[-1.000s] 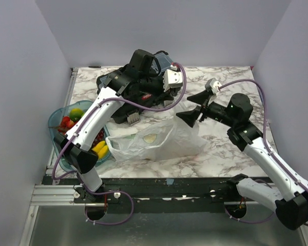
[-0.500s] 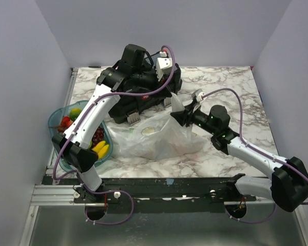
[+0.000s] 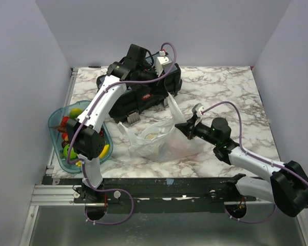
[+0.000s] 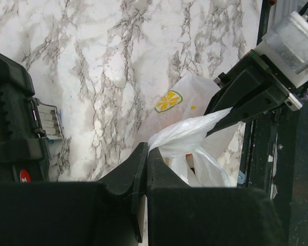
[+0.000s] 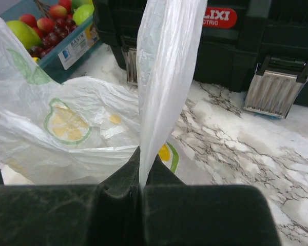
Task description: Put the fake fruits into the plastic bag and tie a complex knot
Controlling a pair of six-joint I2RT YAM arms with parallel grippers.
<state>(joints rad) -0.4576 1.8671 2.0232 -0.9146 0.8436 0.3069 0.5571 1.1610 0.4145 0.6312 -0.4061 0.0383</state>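
Your workspace — a white, grey-veined marble tabletop (image 3: 231, 84) enclosed on three sides by plain lavender walls (image 3: 159, 31); an aluminium rail (image 3: 54, 193) lies at your near-left edge — lighting even.

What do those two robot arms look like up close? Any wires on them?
The left arm and right arm have white tube-like links with chunky black joints. A thin purple cable loops along each. Their fingers are matte black wedges.

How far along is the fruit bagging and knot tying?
Done: nothing clearly; several fake fruits sit in the teal tray. In hand: the left gripper and right gripper each pinch a strip of the plastic bag. Remaining: bagging those fruits, tying the knot.
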